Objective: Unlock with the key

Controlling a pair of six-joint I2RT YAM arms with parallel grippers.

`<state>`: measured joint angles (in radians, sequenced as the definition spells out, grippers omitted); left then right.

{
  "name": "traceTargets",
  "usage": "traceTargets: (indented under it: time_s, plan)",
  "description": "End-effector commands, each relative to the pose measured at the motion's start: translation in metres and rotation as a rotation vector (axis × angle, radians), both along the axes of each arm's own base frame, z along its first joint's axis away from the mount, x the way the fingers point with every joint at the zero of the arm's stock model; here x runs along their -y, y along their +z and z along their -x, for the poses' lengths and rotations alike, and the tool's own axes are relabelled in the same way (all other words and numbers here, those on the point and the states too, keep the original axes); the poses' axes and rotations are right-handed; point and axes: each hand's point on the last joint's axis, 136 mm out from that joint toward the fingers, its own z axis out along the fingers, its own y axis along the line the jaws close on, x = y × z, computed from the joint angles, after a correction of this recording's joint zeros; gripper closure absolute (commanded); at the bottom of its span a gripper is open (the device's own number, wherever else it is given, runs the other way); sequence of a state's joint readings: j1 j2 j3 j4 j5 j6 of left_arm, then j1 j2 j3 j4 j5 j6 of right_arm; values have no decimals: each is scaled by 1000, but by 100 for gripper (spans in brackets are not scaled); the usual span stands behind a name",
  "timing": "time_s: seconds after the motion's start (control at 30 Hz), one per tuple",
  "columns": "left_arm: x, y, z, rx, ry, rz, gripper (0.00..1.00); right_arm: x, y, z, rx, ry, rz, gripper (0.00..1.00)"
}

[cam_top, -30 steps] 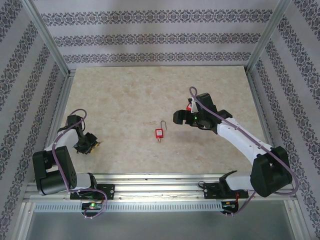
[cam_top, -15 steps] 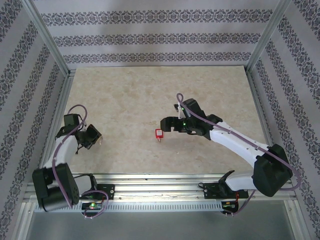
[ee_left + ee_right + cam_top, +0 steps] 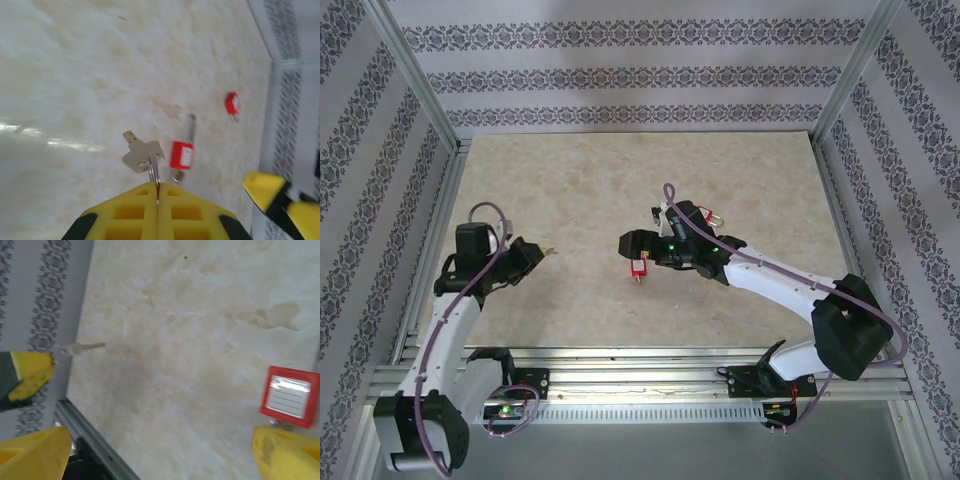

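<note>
Left wrist view: the left gripper (image 3: 157,192) is clamped shut on the key ring (image 3: 154,172), and the key (image 3: 142,154) projects ahead of the fingertips. The red padlock (image 3: 181,155) lies flat on the table (image 3: 75,75), just beyond the key, with its shackle pointing away. The right gripper (image 3: 633,245) hovers well above the table, to one side of the padlock, jaws spread wide and holding nothing.

The step in hand, as judged, is to secure the padlock body.
- Close the right jaws across the body, leaving the end opposite the shackle exposed.
- The key probably pivots on its ring, so align the blade before advancing.
- Ignore the second red item (image 3: 231,104) beyond the padlock.
</note>
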<state>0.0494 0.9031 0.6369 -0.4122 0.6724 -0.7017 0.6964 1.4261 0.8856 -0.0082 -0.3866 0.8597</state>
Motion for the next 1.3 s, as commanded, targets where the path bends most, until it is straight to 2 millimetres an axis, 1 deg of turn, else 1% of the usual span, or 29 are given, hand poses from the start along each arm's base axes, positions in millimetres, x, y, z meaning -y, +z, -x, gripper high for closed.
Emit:
traceTargets:
  time_s: [0.0, 0.03, 0.17, 0.3, 0.37, 0.47, 0.63, 0.73, 0.87, 0.93, 0.97, 1.13, 1.2, 1.27]
  plan:
    - [25, 37, -19, 147, -73, -3, 100, -18, 16, -6, -106, -53, -152, 8]
    - [32, 40, -22, 166, -93, -13, 100, -19, 14, -7, -140, -77, -174, 9]
    - [55, 47, -34, 236, -137, -20, 100, -30, 20, -11, -229, -150, -329, 9]
    - [78, 55, -42, 325, -179, -47, 100, -40, 18, -12, -317, -204, -448, 10]
    - [90, 55, -44, 352, -209, -62, 100, -45, 18, -10, -351, -212, -480, 9]
    - [102, 53, -46, 377, -239, -82, 100, -49, 16, -10, -378, -232, -502, 9]
    - [112, 47, -49, 403, -254, -100, 100, -54, 13, -8, -387, -247, -508, 9]
    - [118, 50, -48, 438, -261, -92, 100, -53, 6, -11, -401, -280, -521, 9]
    - [128, 43, -44, 451, -292, -81, 100, -61, 5, -18, -412, -280, -558, 9]
    - [132, 39, -42, 451, -300, -73, 100, -62, 0, -19, -425, -290, -553, 9]
    - [133, 37, -41, 452, -303, -70, 100, -63, 2, -22, -419, -293, -575, 8]
    - [140, 30, -36, 446, -319, -70, 100, -64, -2, -28, -427, -308, -600, 8]
    - [142, 28, -34, 443, -325, -73, 100, -61, -4, -31, -426, -323, -610, 8]
    - [139, 23, -33, 430, -316, -85, 100, -56, -1, -35, -415, -334, -630, 8]
